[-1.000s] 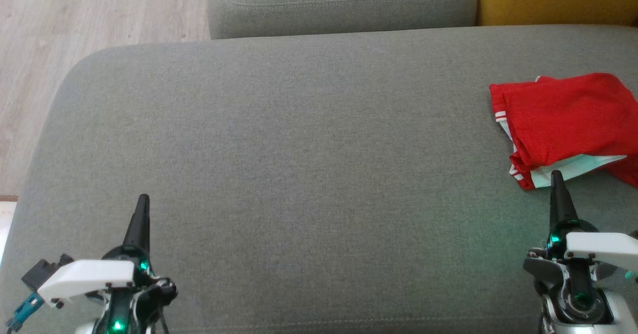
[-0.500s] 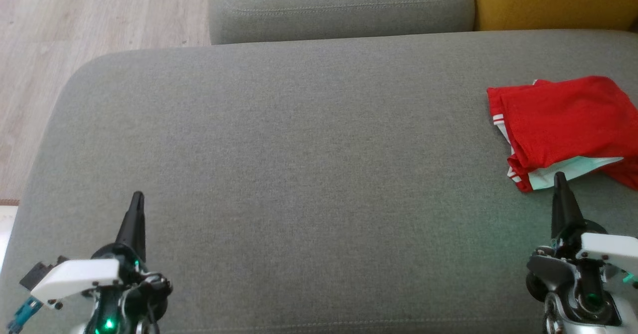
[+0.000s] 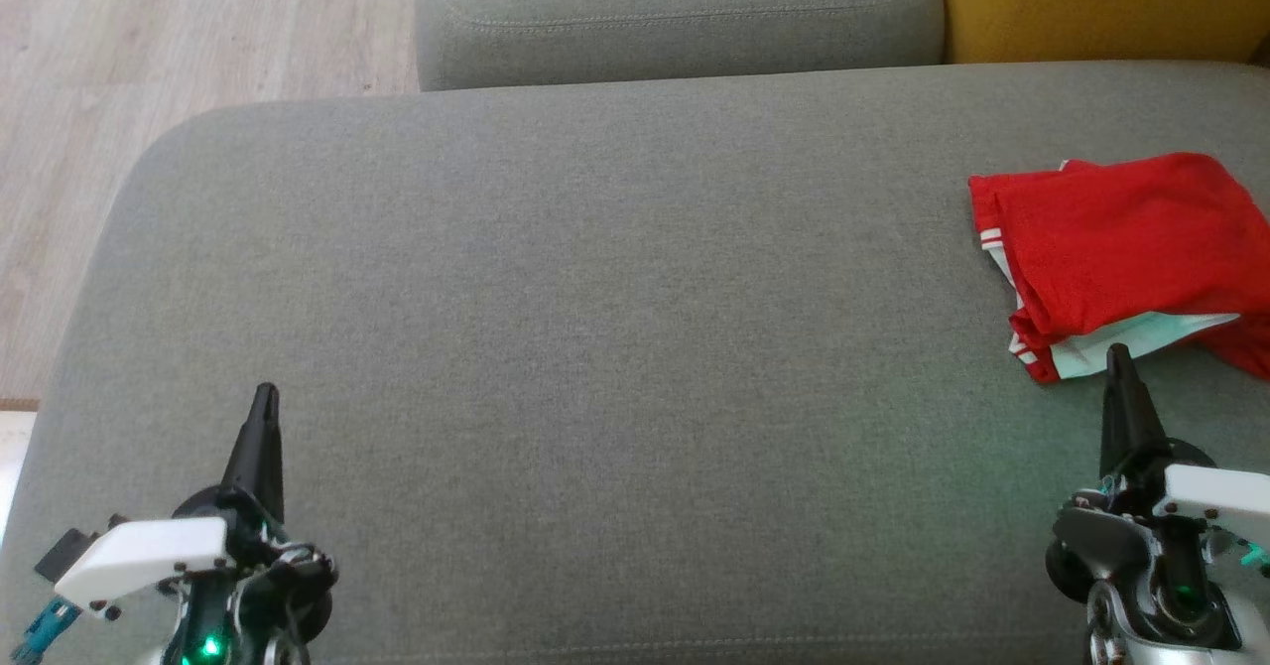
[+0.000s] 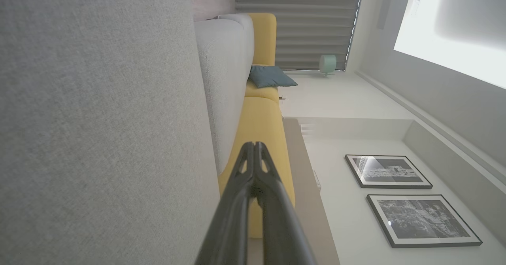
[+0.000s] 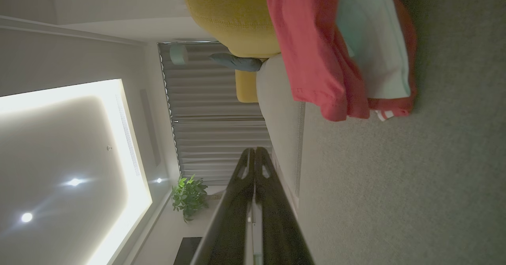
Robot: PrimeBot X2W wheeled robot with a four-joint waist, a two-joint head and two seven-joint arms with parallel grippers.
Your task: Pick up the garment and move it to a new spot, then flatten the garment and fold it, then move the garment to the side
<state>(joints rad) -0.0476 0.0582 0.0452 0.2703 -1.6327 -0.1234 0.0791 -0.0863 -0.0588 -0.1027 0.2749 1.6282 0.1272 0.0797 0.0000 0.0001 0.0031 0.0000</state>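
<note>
The garment [image 3: 1121, 248], red with white trim and a pale lining showing at its near edge, lay in a compact layered bundle at the far right of the grey seat cushion [image 3: 595, 298], running out of the head view on that side. Over the last second its outline and folds did not alter. It had only slid slightly down the picture along with the cushion's far edge, which reads as the head camera tipping rather than the cloth moving. Just in front of it, and seemingly not touching, the right gripper [image 3: 1118, 352] pointed at the pale edge with its fingers pressed together and nothing between them. It had drifted slightly to the right relative to the cloth. Well apart, at the lower left, the left gripper [image 3: 265, 389] was likewise pinched shut and empty, and it had drifted a little outward. Beyond the seat were a grey back cushion [image 3: 675, 10], a yellow cushion [image 3: 1091, 0] and wood floor [image 3: 198, 30]. With both arms settling and the bundle parked aside, the task looked essentially finished.
</note>
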